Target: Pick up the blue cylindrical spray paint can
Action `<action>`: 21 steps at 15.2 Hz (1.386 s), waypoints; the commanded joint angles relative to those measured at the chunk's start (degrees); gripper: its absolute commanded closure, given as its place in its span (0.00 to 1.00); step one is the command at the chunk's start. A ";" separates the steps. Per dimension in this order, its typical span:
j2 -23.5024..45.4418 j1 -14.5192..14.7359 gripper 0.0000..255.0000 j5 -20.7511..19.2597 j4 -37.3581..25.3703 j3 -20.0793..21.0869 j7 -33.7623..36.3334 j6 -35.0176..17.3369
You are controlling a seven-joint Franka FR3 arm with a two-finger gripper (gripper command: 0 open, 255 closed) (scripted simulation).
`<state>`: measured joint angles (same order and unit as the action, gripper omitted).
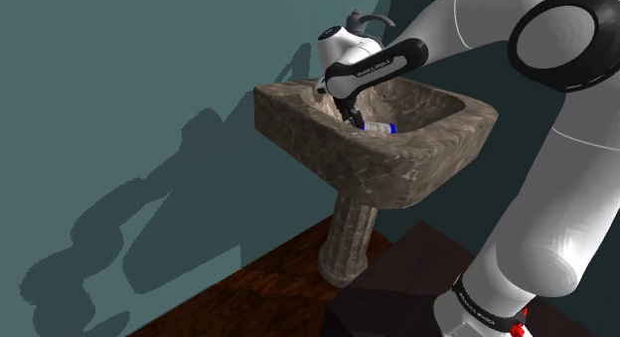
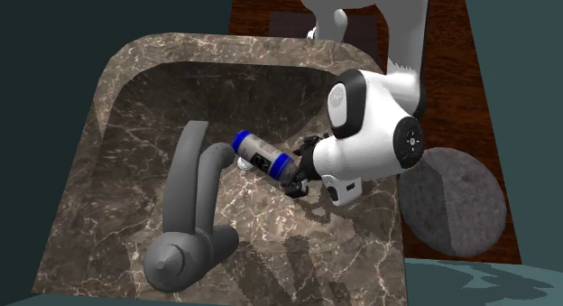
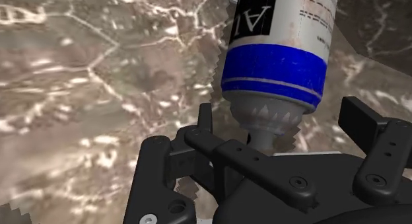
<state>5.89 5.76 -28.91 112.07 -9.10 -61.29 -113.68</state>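
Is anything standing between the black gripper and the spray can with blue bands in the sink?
Nothing visible does. The white cylindrical spray can with blue bands lies in the brown marble sink, its grey end between the open fingers of the black gripper.

**Brown Marble, Blue Bands, Black Fingers**

The sink [image 1: 397, 171] is mottled brown stone crossed by pale, whitish veins. Its pedestal [image 1: 348, 241] carries the same brown pattern. The spray can [image 2: 263, 156] has a white body ringed by a bright blue band near each end. It also has a black label panel with white letters and a grey end cap. The faucet [image 2: 189, 196] is plain mid grey. The gripper [image 3: 282, 120] is all black. The arm [image 1: 586, 166] is white with dark joints. At the left of the shoulder view the wall [image 1: 119, 106] is flat teal. Along the bottom of that view, the floor [image 1: 248, 285] shows dark red-brown wood grain and the stand [image 1: 397, 285] is near-black.
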 commanded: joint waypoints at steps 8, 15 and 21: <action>1.26 -0.08 1.00 -0.37 1.14 -0.06 1.02 -2.23; 0.84 -0.09 1.00 -0.30 0.94 -0.06 0.71 -1.68; -0.71 0.11 1.00 0.34 -1.68 0.10 -1.08 2.15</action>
<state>5.37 5.83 -28.70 111.04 -9.04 -62.00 -112.25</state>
